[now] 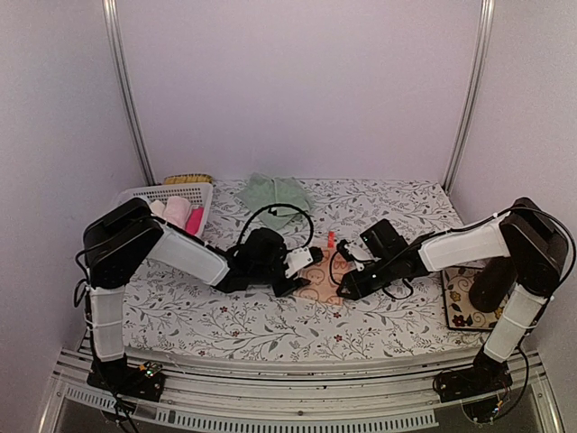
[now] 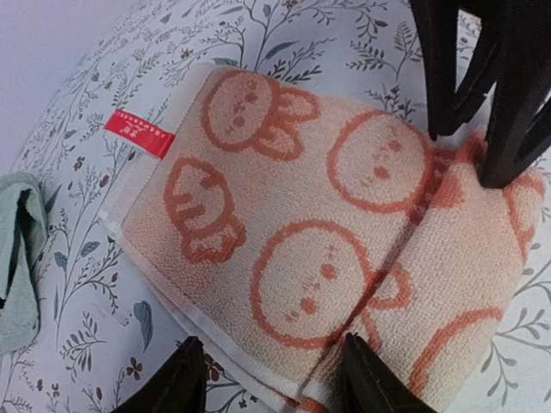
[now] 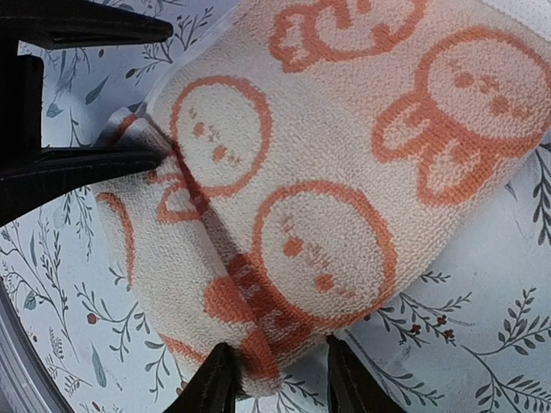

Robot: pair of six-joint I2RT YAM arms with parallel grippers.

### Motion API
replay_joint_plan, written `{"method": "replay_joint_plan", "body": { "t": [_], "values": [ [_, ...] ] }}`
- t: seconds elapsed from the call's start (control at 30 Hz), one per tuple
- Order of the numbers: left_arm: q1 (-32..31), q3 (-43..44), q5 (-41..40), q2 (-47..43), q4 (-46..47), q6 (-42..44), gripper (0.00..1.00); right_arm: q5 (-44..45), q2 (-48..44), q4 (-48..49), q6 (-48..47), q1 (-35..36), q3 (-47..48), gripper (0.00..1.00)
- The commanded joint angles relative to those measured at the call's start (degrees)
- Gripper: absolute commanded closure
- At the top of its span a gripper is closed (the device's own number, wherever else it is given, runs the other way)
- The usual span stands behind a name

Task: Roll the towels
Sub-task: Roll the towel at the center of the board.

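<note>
**Position.** A peach-orange terry towel [image 2: 284,215], printed with orange round faces and rabbit outlines, is found lying on the floral tablecloth [image 1: 270,316], directly between the two claws.

**Claws.** The left claw [image 2: 275,379] is set astride the towel's white-hemmed long edge. Its jaws are held moderately wide, with cloth lying in the gap and nothing pinched. The right claw [image 3: 275,379] is set opposite, jaws narrowly apart about the turned-over end. The corner of the fold sits between its fingers, but no firm pinch is seen, and whether the pads touch the cloth cannot be told.

**Reason for placement.** Both claws are gathered at the same end of the towel, the right claw's fingers [image 2: 508,129] standing just ahead of the left claw. This is judged deliberate — the flap can be steadied by one claw while it is turned further by the other.

**Condition of the towel.** One end is doubled over the body along a slanting crease, which gives a low, soft fold rather than a tight roll. The part ahead of the left claw lies flat and smooth, with a small red label [image 2: 138,135] at its hem. Rolling is judged barely begun.

**Second item.** A pale mint-green cloth towel [image 1: 275,194] lies crumpled well beyond the left claw — touched by neither. A white plastic lattice basket [image 1: 135,194] stands off to that claw's outer side.
</note>
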Motion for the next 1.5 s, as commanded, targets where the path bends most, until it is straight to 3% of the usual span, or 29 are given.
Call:
{"method": "replay_joint_plan", "body": {
  "t": [0.0,0.2,0.43,0.57,0.97,1.27,1.47],
  "values": [
    [0.2,1.8,-0.7,1.7,-3.6,-1.6,0.46,5.3,-4.9,-0.7,-1.2,-0.2,-1.1,0.57],
    [0.3,3.1,1.0,3.3,-5.5,-2.5,0.46,12.3,-12.4,2.0,-5.8,2.4,-4.8,0.48],
    [0.9,4.8,2.6,4.8,-7.6,-3.7,0.46,26.2,-15.2,8.1,-20.1,14.6,-8.4,0.44],
    [1.3,5.7,3.1,5.3,-8.9,-4.4,0.46,32.9,-12.3,12.5,-29.2,20.0,-9.7,0.42],
    [2.0,6.1,5.3,5.4,-10.3,-5.1,0.46,49.1,4.7,12.4,-37.2,25.1,-3.5,0.42],
    [2.4,5.7,6.2,4.8,-10.6,-5.0,0.46,51.3,8.5,12.1,-40.2,25.2,-1.7,0.47],
    [2.6,5.6,6.3,4.5,-10.9,-4.7,0.46,50.5,9.8,11.0,-40.8,25.2,-1.2,0.61]
  ]
}}
